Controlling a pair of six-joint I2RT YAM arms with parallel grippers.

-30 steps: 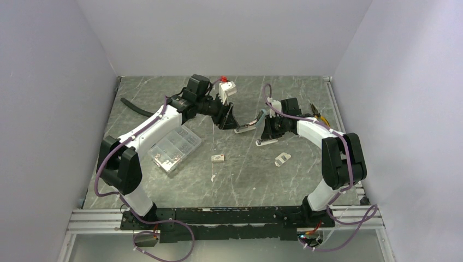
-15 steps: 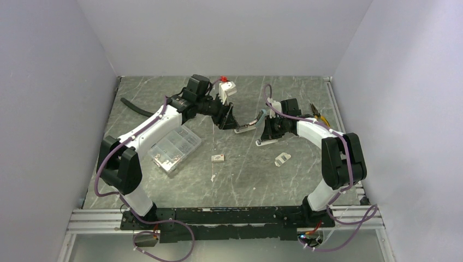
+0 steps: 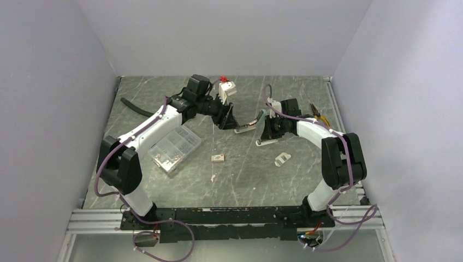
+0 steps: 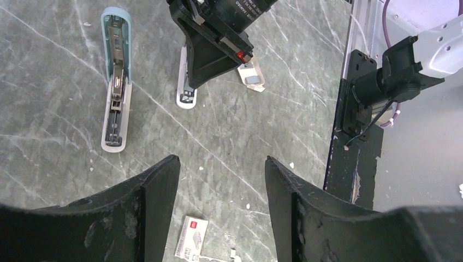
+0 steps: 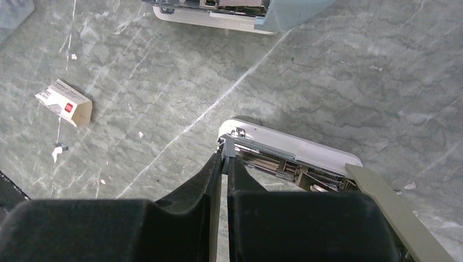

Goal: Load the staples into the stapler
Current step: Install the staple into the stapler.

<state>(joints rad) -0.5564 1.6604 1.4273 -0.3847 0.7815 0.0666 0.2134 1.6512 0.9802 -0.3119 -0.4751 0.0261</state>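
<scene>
We see the left claw (image 4: 221, 164) hanging over the worktop (image 4: 284, 109), fingers apart, nothing between them. Right claw (image 5: 225, 158) is closed, tips touching the front end of the white stapler (image 5: 295, 155), which lies open; we can't tell if it pinches any part. Blue stapler (image 4: 116, 82) lies opened flat just beside it. Staple box (image 5: 64, 102) sits on the worktop nearer the arm bases, apart from both staplers and both claws, right of the clear case (image 3: 174, 148).
</scene>
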